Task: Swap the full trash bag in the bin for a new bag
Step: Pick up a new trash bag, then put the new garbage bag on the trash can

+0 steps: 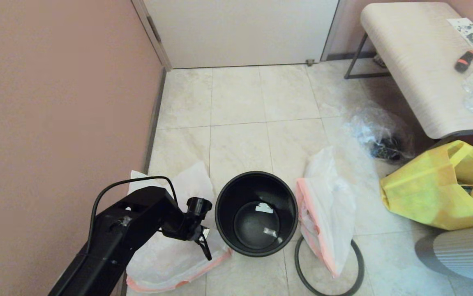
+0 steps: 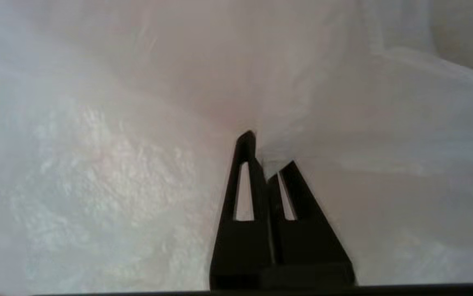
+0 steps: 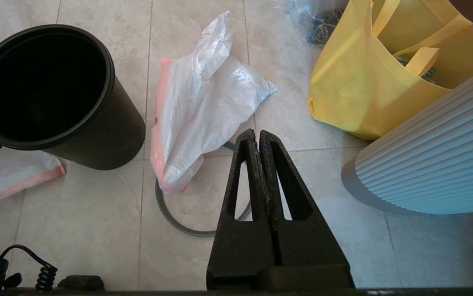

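Note:
The small round black bin (image 1: 236,193) stands unlined on the tiled floor, also in the right wrist view (image 3: 109,139). Its thin grey hoop (image 1: 302,276) lies on the floor to the bin's right (image 3: 178,224). A white bag with a pink edge (image 1: 326,213) lies partly over the hoop (image 3: 203,111). A second white, pink-edged bag (image 1: 166,263) lies left of the bin. My left gripper (image 1: 207,250) is down on it, shut on a fold of its film (image 2: 96,164). The right gripper (image 3: 257,135) hangs shut and empty above the floor beside the hoop.
A clear bag holding dark rubbish (image 1: 380,135) lies by the table (image 1: 417,61) at the right. Nearer me are a yellow shopping bag (image 1: 429,193) and a white ribbed object (image 1: 466,250). A pink wall (image 1: 55,102) runs close along the left.

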